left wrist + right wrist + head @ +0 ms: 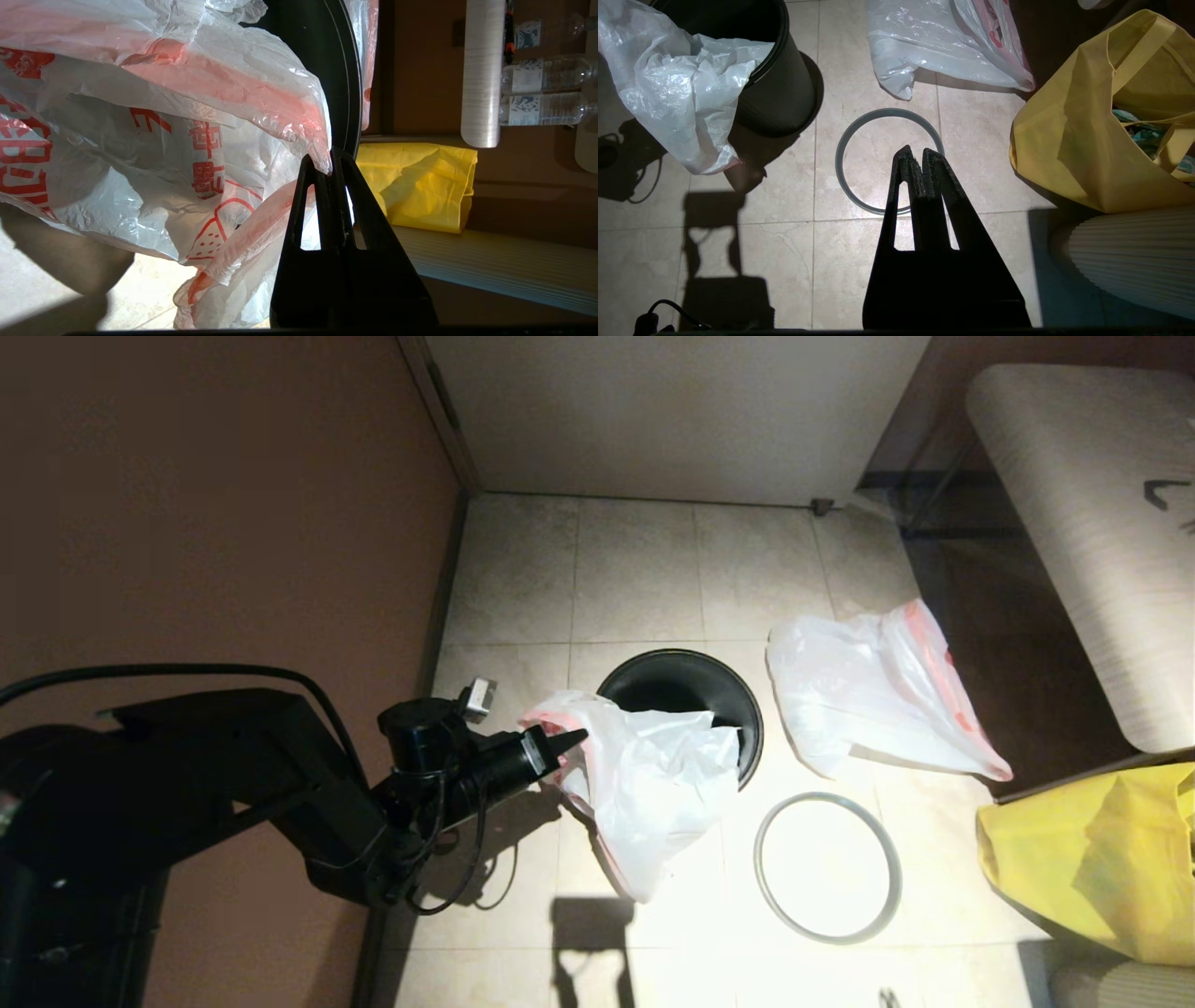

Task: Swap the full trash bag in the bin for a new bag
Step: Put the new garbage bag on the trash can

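The left gripper [329,161] has its jaws pressed together on a fold of the new bag [163,140], pinching the red-pink band [243,88] at the film's edge right between the tips. In the head view this gripper reaches in level from the left, at the near left side of the bin [653,686].

The bag spills from the pinch across the bin's near rim. A little of it lies over the opening and most hangs down outside to the floor. Nothing shows through it but red print.

It looks very light, limp and slick, so it will likely sag and cling to itself rather than keep any shape. The doubled band at the mouth seems the best place to grip, since the single film would probably slide or tear. One pinch point alone will not spread the mouth. A second hold across the band, or the bin's rim itself, would be needed for that.

The grey hoop [758,859] lies flat on the tiles beside the bin, off its rim. The right gripper [917,154] hovers above it with jaws together and nothing between them.

Beyond the hoop lies the full trash bag [868,700], and a big yellow bag [1092,859] sits at the right.
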You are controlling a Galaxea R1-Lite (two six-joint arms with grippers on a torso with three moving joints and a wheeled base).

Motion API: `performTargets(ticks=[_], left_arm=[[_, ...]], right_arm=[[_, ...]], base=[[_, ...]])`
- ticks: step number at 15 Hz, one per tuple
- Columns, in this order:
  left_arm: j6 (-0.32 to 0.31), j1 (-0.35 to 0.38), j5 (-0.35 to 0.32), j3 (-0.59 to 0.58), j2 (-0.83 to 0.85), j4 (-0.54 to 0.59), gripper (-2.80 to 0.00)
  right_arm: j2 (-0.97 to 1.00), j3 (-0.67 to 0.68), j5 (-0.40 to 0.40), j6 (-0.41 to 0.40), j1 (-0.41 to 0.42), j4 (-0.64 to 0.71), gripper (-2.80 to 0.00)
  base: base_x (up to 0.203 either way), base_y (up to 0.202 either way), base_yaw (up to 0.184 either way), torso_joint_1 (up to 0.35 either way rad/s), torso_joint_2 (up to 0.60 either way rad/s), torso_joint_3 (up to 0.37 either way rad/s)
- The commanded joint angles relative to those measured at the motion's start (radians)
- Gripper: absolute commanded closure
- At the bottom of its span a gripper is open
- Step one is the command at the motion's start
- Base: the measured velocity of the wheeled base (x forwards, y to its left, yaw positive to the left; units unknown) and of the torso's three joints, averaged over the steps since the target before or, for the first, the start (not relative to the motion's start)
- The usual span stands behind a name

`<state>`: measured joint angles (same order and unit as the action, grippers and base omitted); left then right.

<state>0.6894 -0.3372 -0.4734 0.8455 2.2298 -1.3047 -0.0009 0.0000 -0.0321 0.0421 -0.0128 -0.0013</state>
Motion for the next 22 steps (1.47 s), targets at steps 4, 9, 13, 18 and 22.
performTargets(ticks=[4,9,13,18,22], left_arm=[[0.004,-0.066,-0.001,-0.021,-0.085,-0.006,0.00],[-0.052,-0.159,0.016,0.297,-0.095,0.318,0.00],[-0.138,-0.220,0.133,0.697,0.073,0.595,0.00],[-0.183,-0.331,0.246,1.115,0.234,0.959,0.00],[-0.218,-0.401,0.269,1.115,0.287,0.990,0.00]], right_arm=[[0.001,0.002,0.000,0.001,0.000,0.000,0.00],[0.001,0.002,0.000,0.001,-0.001,0.000,0.00],[0.001,0.000,0.000,0.001,-0.001,0.000,0.00],[0.001,0.002,0.000,0.001,-0.001,0.000,0.00],[0.001,0.001,0.000,0.001,-0.001,0.000,0.00]], base=[[0.000,0.000,0.000,0.000,0.00,0.000],[0.000,0.000,0.000,0.000,0.00,0.000],[0.000,0.000,0.000,0.000,0.00,0.000],[0.000,0.000,0.000,0.000,0.00,0.000],[0.000,0.000,0.000,0.000,0.00,0.000]])
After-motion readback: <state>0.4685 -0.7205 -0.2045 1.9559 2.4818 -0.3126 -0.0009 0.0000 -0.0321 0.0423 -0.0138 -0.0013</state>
